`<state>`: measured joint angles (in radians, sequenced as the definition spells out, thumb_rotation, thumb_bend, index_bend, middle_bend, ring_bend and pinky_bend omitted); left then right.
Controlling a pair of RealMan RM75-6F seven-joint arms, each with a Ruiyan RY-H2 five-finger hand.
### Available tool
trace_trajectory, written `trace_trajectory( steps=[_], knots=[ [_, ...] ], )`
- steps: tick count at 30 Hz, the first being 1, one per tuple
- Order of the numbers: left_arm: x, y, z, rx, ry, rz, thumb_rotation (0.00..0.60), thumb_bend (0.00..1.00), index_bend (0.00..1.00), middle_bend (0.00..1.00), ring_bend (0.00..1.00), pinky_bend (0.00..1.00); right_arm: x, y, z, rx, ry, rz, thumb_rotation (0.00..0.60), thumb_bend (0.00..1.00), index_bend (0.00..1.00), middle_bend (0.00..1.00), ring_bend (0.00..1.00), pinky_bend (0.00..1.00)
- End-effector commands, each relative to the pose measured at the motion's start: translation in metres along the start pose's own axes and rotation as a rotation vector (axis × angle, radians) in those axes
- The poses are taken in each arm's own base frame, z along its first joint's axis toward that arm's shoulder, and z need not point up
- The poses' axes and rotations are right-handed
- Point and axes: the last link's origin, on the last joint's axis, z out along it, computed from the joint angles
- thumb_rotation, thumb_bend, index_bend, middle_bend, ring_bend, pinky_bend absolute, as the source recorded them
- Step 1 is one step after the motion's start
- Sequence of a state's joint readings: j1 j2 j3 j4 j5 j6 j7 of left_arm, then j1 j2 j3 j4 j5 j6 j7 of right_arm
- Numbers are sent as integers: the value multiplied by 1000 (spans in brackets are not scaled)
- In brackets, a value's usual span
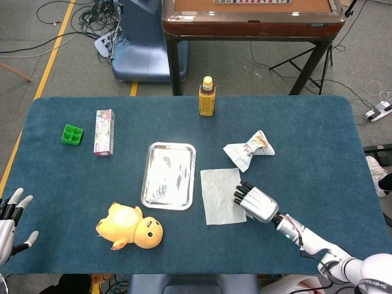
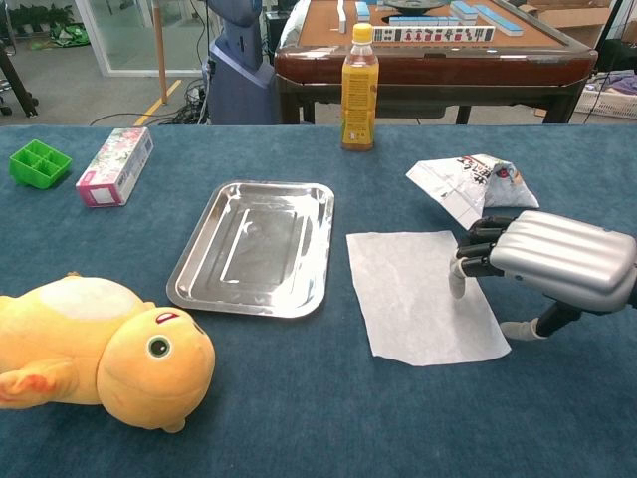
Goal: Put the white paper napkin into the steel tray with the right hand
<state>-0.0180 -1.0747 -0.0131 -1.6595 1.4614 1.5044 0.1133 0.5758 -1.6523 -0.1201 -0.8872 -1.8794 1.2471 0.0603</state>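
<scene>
The white paper napkin (image 1: 218, 195) (image 2: 414, 295) lies flat on the blue cloth just right of the steel tray (image 1: 169, 174) (image 2: 257, 244), which holds nothing. My right hand (image 1: 254, 203) (image 2: 542, 261) rests palm-down over the napkin's right edge, fingertips pressing on the paper; whether any of it is pinched I cannot tell. My left hand (image 1: 12, 215) hangs at the table's near left corner, fingers spread, holding nothing; the chest view does not show it.
A crumpled snack wrapper (image 1: 248, 149) (image 2: 470, 185) lies just beyond the right hand. A yellow plush duck (image 1: 130, 226) (image 2: 95, 350) sits near the tray's front. An orange drink bottle (image 1: 207, 96), a pink box (image 1: 103, 131) and a green tray (image 1: 71, 134) stand farther back.
</scene>
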Motion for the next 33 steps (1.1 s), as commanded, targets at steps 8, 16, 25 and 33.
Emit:
trace_trajectory(
  steps=[8, 16, 25, 33],
  knots=[
    [-1, -1, 1, 0, -4, -3, 600, 221, 151, 21, 77, 33, 2, -3, 11, 9, 30, 28, 600, 379, 460, 350, 229, 220],
    [-1, -2, 1, -3, 0, -8, 600, 222, 152, 21, 77, 33, 6, -1, 20, 2, 61, 46, 600, 452, 520, 369, 243, 231],
    [0, -2, 1, -7, 2, -6, 600, 222, 152, 21, 76, 33, 21, 3, 34, -20, 129, 71, 600, 460, 590, 399, 249, 231],
    [3, 1, 2, -20, 10, -6, 600, 222, 152, 21, 77, 33, 79, 14, 64, -56, 300, 89, 600, 463, 611, 415, 254, 232]
  ],
)
